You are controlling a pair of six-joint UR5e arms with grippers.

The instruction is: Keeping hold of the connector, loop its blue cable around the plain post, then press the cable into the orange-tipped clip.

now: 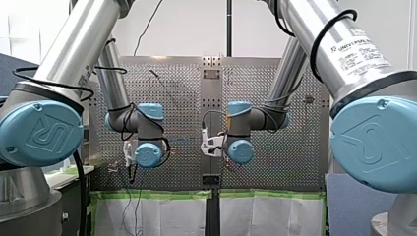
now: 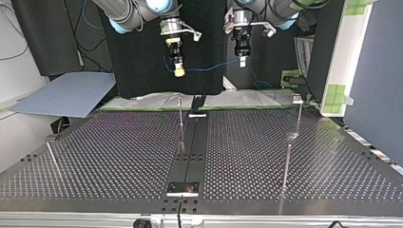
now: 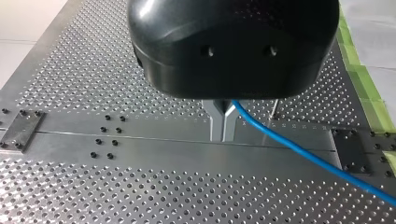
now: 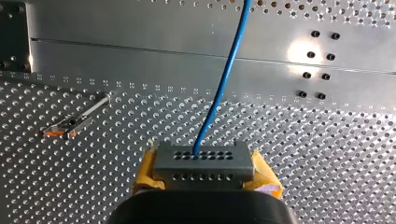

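Grey many-holed connector (image 4: 204,163), blue cable (image 4: 224,79) from one upper hole, orange-tipped clip (image 4: 70,125) well apart.

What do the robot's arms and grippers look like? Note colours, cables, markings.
My left arm and my right arm are silver tubes with pale blue joint caps and black cables. The right carries a Universal Robots label. My left gripper is glossy black with metal fingers; my right gripper has yellow pads.

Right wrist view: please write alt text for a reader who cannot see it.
My right gripper clamps a grey connector between yellow pads, and its blue cable runs ahead over the perforated table. An orange-tipped clip shows off to one side of the cable.
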